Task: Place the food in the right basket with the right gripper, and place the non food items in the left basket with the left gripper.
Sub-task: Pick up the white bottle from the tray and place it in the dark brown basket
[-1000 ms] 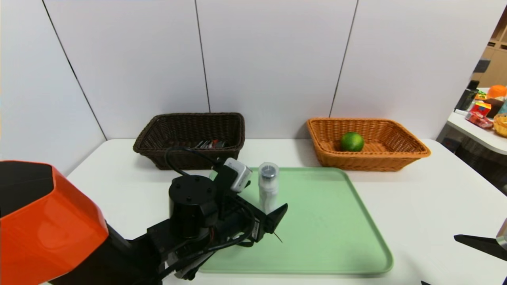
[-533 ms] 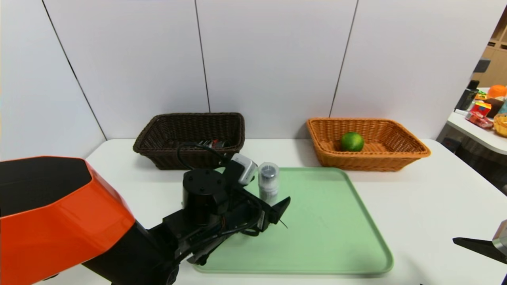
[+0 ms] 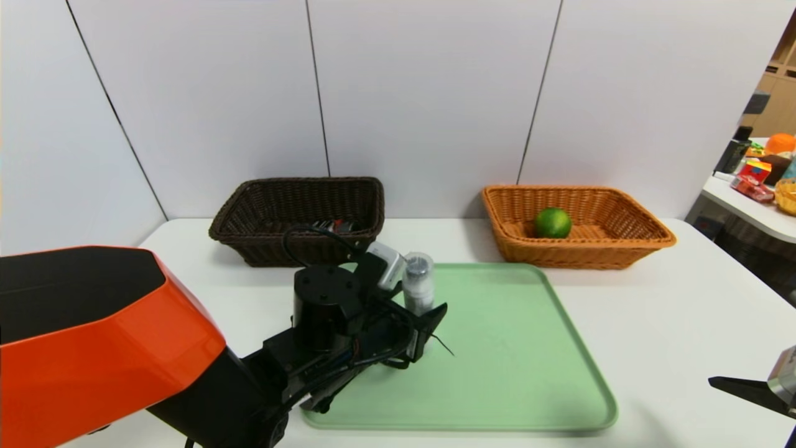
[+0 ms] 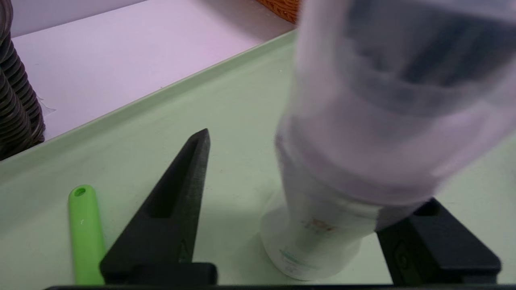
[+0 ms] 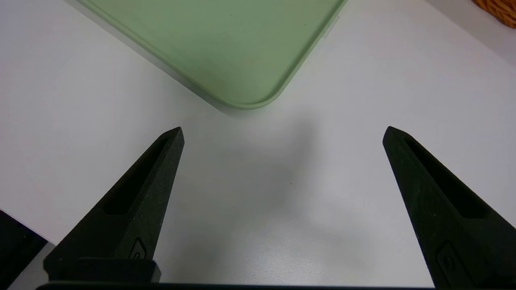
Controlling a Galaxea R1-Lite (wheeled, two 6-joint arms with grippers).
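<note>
Desk [image 3: 678, 323] is white, and it carries the green tray [image 3: 510, 373], which I take as landmark. Nearest, to the right of the tray and above the desk, is the right end effector [image 5: 284, 135]; it is wide open and holds nothing. Over the left part of the tray is the left end effector [image 4: 316, 167]. It is open, with one finger on each side of a clear bottle [image 3: 418, 286]. One finger is clearly apart from the bottle; whether the other one touches it, I cannot tell. The bottle stands upright on the tray, toward its far left part. A bright green handle [image 4: 85, 237] also lies on the tray, near the left end effector.

Beyond the tray, on its left, stands the dark brown basket [image 3: 245, 247], with some small dark and red items [image 3: 339, 225] inside. Beyond the tray, on its right, stands the orange-brown basket [image 3: 572, 255], with a green round fruit [image 3: 553, 223] inside. Behind both baskets is a white wall [image 3: 435, 93]. Far to the right of the tray, a side desk [image 3: 755, 211] carries an orange fruit [image 3: 780, 144] and colourful packs [image 3: 755, 170].
</note>
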